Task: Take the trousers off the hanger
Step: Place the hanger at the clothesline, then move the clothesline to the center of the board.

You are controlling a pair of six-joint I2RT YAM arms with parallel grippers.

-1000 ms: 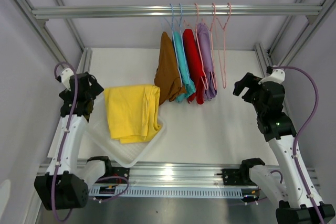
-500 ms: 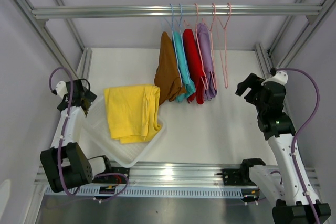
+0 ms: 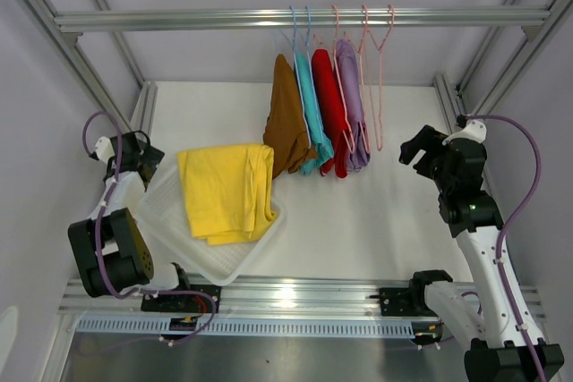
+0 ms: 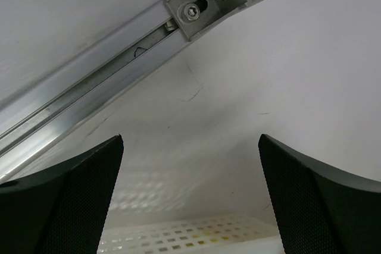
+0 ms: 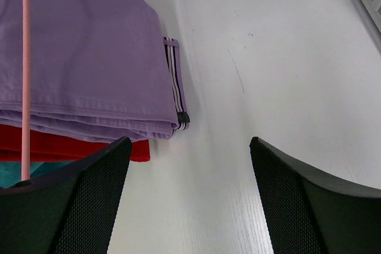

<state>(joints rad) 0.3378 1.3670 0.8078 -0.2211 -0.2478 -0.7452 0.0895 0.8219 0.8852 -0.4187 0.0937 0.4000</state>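
**Along the far rail, four pairs hang; one lies in the tray**

Above the far half of the bench (image 3: pixel 376 221), near its middle, the brown trousers (image 3: pixel 286 127), the teal pair (image 3: pixel 313 118), the red pair (image 3: pixel 331 118) and the lilac pair (image 3: pixel 351 114) hang folded on wire hangers (image 3: pixel 300 29) from the metal rail (image 3: pixel 179 20). They are pressed side by side, brown leftmost and lilac rightmost. A pink hanger (image 3: pixel 381 96) hangs just to the right of the lilac pair. The right wrist view shows a striped waistband at the lilac pair's lower corner, with red and a sliver of teal showing below the lilac cloth, and a pink wire crossing the lilac cloth.

The yellow trousers (image 3: pixel 226 192) lie folded across the white tray (image 3: pixel 170 221) towards the near left corner of the bench (their right edge overhangs the tray's rim).

The left claw (image 4: pixel 190 147) sits at the left edge, just beside the tray's far left side. Its fingers are spread wide with nothing between them, and it faces an aluminium frame bar (image 4: pixel 89 96) with a bolted bracket (image 4: pixel 205 4).

The right claw (image 5: pixel 190 147) is raised towards the right edge, near the lilac pair but apart from it. Its fingers are likewise spread and grip nothing.
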